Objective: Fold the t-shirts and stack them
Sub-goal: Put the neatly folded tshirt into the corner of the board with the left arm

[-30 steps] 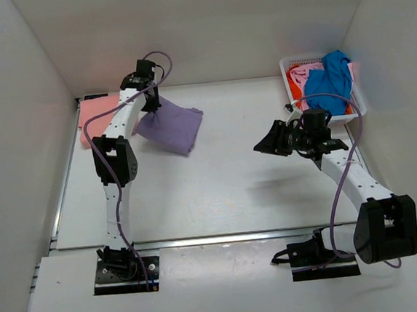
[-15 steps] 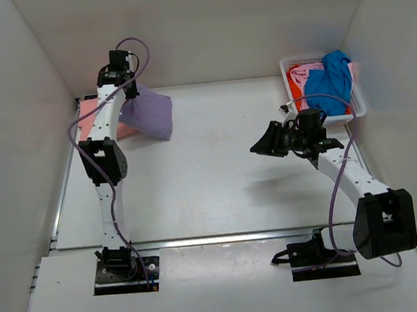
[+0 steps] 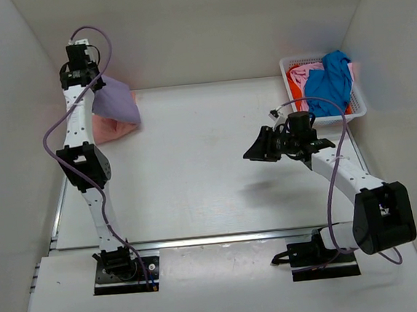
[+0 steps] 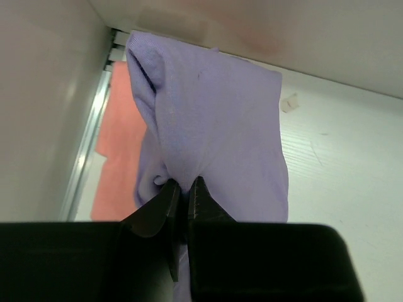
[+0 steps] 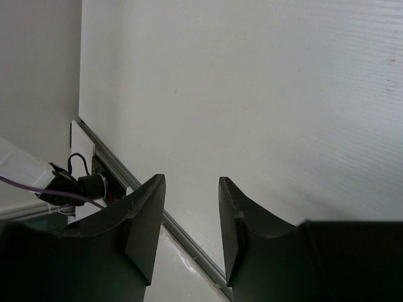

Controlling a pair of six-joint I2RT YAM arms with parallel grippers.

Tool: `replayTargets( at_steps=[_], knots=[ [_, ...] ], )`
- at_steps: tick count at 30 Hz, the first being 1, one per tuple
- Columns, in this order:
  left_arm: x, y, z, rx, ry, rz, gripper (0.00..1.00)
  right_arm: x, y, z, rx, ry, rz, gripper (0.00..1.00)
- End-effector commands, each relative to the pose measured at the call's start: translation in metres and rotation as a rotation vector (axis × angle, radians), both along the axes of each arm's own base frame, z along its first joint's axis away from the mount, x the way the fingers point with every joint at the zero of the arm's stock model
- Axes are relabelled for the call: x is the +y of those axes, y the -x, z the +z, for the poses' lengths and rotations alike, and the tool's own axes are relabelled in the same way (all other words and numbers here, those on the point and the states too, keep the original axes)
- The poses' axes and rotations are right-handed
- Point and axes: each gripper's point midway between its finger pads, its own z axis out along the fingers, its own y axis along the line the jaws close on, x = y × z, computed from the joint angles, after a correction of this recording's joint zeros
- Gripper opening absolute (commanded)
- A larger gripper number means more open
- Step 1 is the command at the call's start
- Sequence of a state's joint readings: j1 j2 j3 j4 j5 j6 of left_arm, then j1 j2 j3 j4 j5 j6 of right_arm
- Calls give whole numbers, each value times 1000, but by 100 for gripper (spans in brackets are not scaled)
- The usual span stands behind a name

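My left gripper [image 3: 94, 84] is shut on the folded lavender-purple t-shirt [image 3: 116, 102] and holds it in the air at the far left corner, above the salmon-pink t-shirt [image 3: 107, 128] lying on the table. In the left wrist view the lavender shirt [image 4: 214, 119] hangs from my jaws [image 4: 182, 184], with the salmon-pink shirt [image 4: 123, 138] under it. My right gripper [image 3: 256, 152] is open and empty above the table's right half; the right wrist view [image 5: 192, 182] shows only bare table between its fingers. A bright blue t-shirt [image 3: 330, 80] and an orange-red one [image 3: 298, 79] lie in the basket.
A white lattice basket [image 3: 361, 102] stands at the far right corner. White walls close the table on the left, back and right. A metal rail [image 3: 201, 239] runs along the table's near edge.
My left arm has swung left and back, carrying the lavender shirt from the table's left middle to above the salmon-pink shirt. My right gripper has drifted slightly left.
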State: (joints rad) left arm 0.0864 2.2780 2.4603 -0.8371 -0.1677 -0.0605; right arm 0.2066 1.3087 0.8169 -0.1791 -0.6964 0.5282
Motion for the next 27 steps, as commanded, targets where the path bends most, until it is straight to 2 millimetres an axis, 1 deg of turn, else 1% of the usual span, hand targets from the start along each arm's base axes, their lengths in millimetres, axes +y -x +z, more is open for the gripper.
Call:
replayTargets(
  at_steps=[1,5,6,7,8,9,10,11,12,13,14,15,16,17,18,19,20,21,22,23,24,25,26,27],
  knots=[
    [27,-2,38,-116,4,38,0,10,0,1,-4,-7,21,37],
    [49,-6,20,-104,30,75,0,16,5,-6,23,5,48,37],
    [57,-6,15,-100,44,88,0,18,7,-8,36,7,54,37],
    [66,-8,12,-107,61,91,0,19,6,-7,34,11,55,36],
    [69,-8,10,-108,61,95,0,21,10,-12,53,16,67,37],
    [76,-9,-1,-92,71,106,0,21,8,-11,51,19,62,37],
    [80,-9,-9,-81,77,105,0,22,8,-11,49,19,65,37],
    [78,-10,-12,-77,81,99,0,22,9,-14,63,19,63,37],
    [79,-11,-23,-59,94,96,1,23,8,-12,54,17,66,36],
    [76,-14,-38,-34,103,90,11,24,7,-11,54,14,67,36],
    [75,-15,-46,-20,111,89,21,24,6,-11,58,13,64,36],
    [77,-14,-60,9,122,95,39,25,6,-13,64,18,65,36],
    [74,-16,-69,27,124,99,42,26,6,-14,71,18,65,36],
    [75,-16,-84,58,129,110,46,26,7,-13,68,20,71,36],
    [74,-14,-82,62,137,124,51,26,4,-13,60,23,65,36],
    [75,-17,-84,57,152,144,57,27,8,-16,80,24,71,36],
    [73,-17,-84,60,161,147,58,28,5,-12,62,17,70,36],
    [68,-17,-83,58,180,156,57,28,5,-14,65,19,73,36],
    [67,-16,-87,65,181,157,56,28,5,-13,68,17,67,36],
    [56,-17,-83,60,192,144,57,28,6,-15,69,17,71,36],
    [49,-16,-83,61,187,144,60,28,6,-14,67,15,69,36],
    [42,-19,-77,44,183,136,62,28,6,-15,69,15,68,36],
    [27,-16,-80,61,168,119,68,27,7,-17,74,16,67,36],
    [16,-15,-79,61,135,121,72,28,7,-16,70,14,70,36]
  ],
)
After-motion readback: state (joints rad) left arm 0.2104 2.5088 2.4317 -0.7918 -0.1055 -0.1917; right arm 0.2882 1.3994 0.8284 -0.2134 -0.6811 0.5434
